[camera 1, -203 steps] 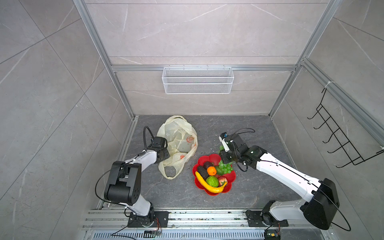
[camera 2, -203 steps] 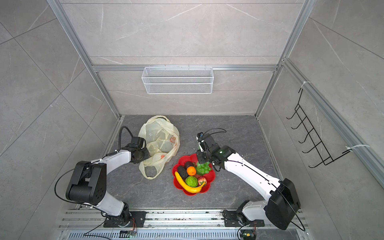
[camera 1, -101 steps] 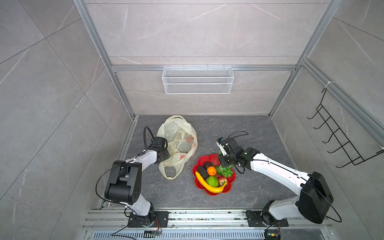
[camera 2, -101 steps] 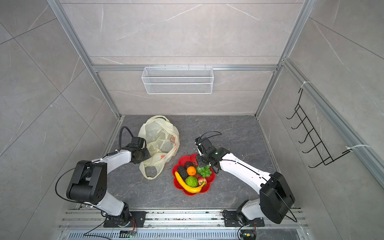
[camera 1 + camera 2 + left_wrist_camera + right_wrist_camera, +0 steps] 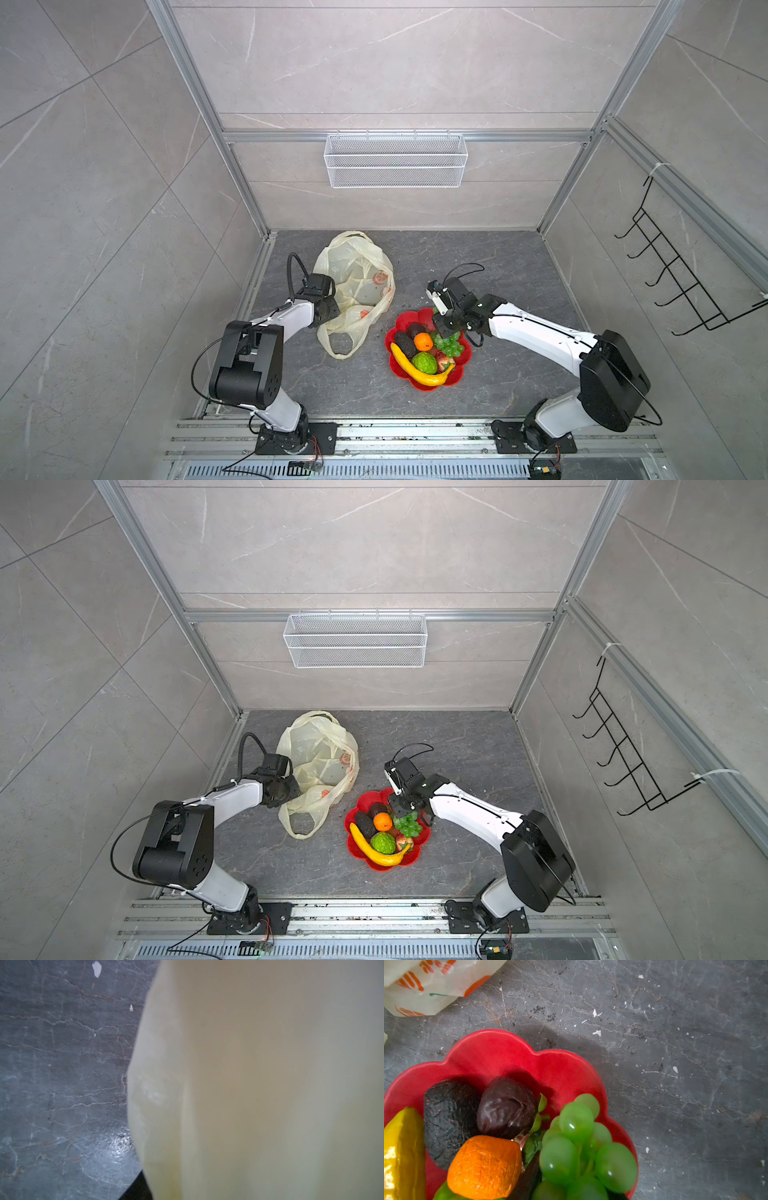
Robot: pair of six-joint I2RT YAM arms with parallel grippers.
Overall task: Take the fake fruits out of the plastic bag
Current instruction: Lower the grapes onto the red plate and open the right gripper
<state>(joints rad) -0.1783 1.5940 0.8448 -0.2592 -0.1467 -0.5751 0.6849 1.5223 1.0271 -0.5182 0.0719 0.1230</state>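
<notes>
The cream plastic bag (image 5: 357,270) (image 5: 320,750) lies crumpled at the back left of the floor. My left gripper (image 5: 330,311) (image 5: 291,793) is at its left rim, shut on the film. That film (image 5: 259,1084) fills most of the left wrist view. My right gripper (image 5: 445,330) (image 5: 405,810) hangs over the red plate (image 5: 415,316), shut on the green grape bunch (image 5: 451,345) (image 5: 577,1147). On the plate lie a banana (image 5: 415,370), an orange (image 5: 423,341), a bumpy green ball (image 5: 424,363), a strawberry (image 5: 445,360) and a dark avocado and a smooth purple fruit.
A white wire basket (image 5: 395,160) hangs on the back wall and a black hook rack (image 5: 681,282) on the right wall. Aluminium rails (image 5: 395,436) carry both arm bases along the front edge. Bare dark stone floor (image 5: 498,270) lies behind the plate.
My right gripper has come nearer and lower over the plate, bringing the grape bunch down among the other fruits. The left arm and the bag have stayed put.
</notes>
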